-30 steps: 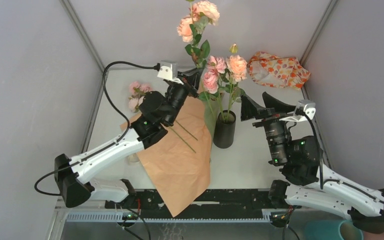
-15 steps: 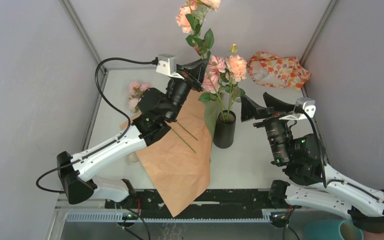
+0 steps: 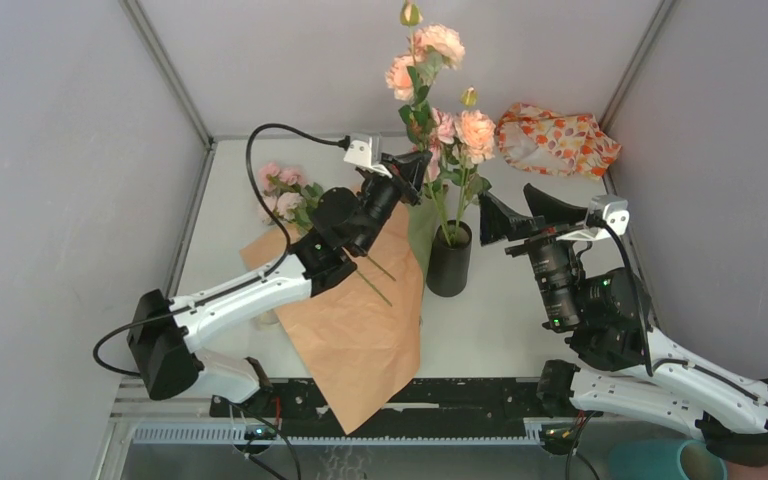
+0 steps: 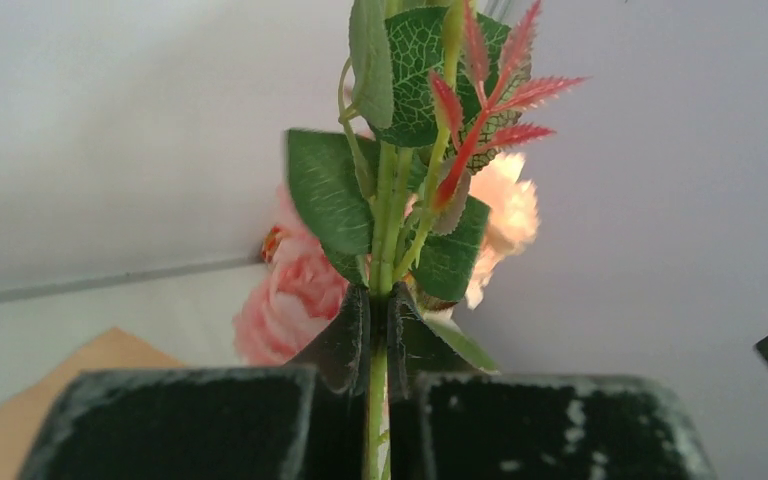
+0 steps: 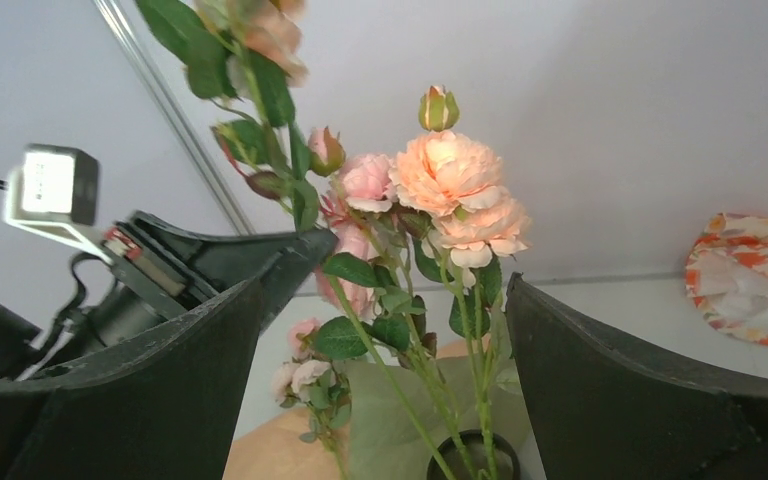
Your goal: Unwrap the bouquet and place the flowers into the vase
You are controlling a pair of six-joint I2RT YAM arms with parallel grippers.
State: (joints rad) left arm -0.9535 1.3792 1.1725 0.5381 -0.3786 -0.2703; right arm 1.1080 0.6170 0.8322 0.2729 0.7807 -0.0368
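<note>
Left gripper (image 4: 378, 330): squeezed tight on one green rose stem (image 4: 388, 210), just under the leaves. Stem held up high, with its peach flower heads (image 3: 430, 55) way up top, a little to the left of the black vase (image 3: 449, 262). A few roses (image 3: 473, 130) standing in that vase already. Right gripper (image 3: 505, 193): fingers wide apart, holding nothing, near the vase on its other side.

Job now, by the look of it: get this stem down into the vase. Keep the squeeze tight, so no slipping. The bottom end is already inside the round hole. Lower part of the stem in view, but still go slow. Keep it straight up, not leaning. Lower gently, no bumping the roses inside, no tipping the vase. Let go only when the stem sits deep.

Farther out: brown paper wrap (image 3: 360, 320) lying open and flat on the table (image 3: 520, 330), two thin stems (image 3: 375, 272) on it, small pink roses (image 3: 282, 183) near its far corner. Probably more to fetch after this one.
</note>
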